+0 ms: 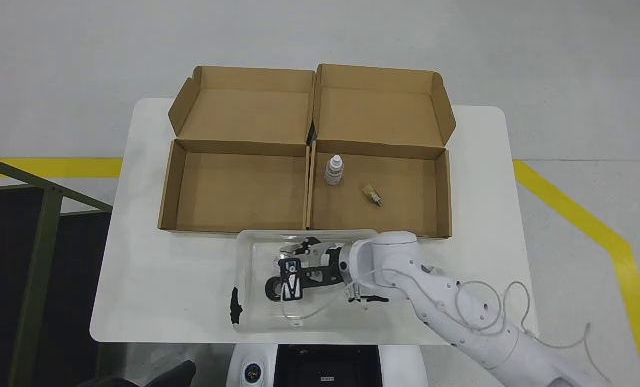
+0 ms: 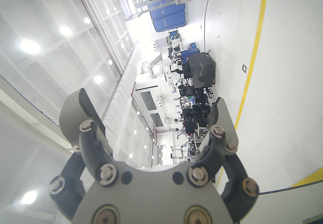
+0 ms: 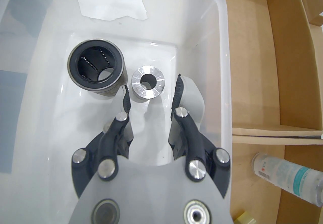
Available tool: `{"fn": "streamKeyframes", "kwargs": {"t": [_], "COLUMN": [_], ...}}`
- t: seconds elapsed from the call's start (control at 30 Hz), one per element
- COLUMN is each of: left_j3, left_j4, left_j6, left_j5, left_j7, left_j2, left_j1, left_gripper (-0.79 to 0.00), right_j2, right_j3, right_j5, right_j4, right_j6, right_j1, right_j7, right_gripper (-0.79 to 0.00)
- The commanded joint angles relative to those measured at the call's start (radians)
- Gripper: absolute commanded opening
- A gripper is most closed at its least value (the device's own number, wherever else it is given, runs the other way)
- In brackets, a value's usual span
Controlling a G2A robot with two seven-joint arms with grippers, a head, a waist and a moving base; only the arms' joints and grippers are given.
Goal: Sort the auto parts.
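From above, a bottle and brass fitting already lie in one cardboard box; my left hand gapes wide toward the room; my right hand, spread apart, straddles the silver bushing beside the black bearing, both still unsorted in the clear bin.

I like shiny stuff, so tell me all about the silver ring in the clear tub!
The ring is a short, thick cylinder of shiny metal with a round hole through its middle and faint lines across its flat top. It stands upright on the tub floor, close beside a bigger black bearing. The right gripper's open fingers flank it without gripping it.
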Motion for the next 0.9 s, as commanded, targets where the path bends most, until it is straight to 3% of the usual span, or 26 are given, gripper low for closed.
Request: {"fn": "streamKeyframes", "kwargs": {"t": [0.0,0.6,0.87], "left_j3": [0.000,0.000,0.000], "left_j4": [0.000,0.000,0.000], "left_j6": [0.000,0.000,0.000], "left_j5": [0.000,0.000,0.000], "left_j7": [0.000,0.000,0.000], "left_j2": [0.000,0.000,0.000], "left_j1": [0.000,0.000,0.000], "left_gripper": [0.000,0.000,0.000], "right_j2": [-0.005,-0.064,-0.080], "right_j3": [-0.008,-0.085,-0.095], "right_j5": [0.001,0.023,0.041], "right_j4": [0.012,0.132,0.170], "right_j6": [0.001,0.017,0.007], "right_j1": [0.006,0.081,0.095], "right_j7": [0.000,0.000,0.002], "right_gripper": [-0.456,-0.440,-0.493]}}
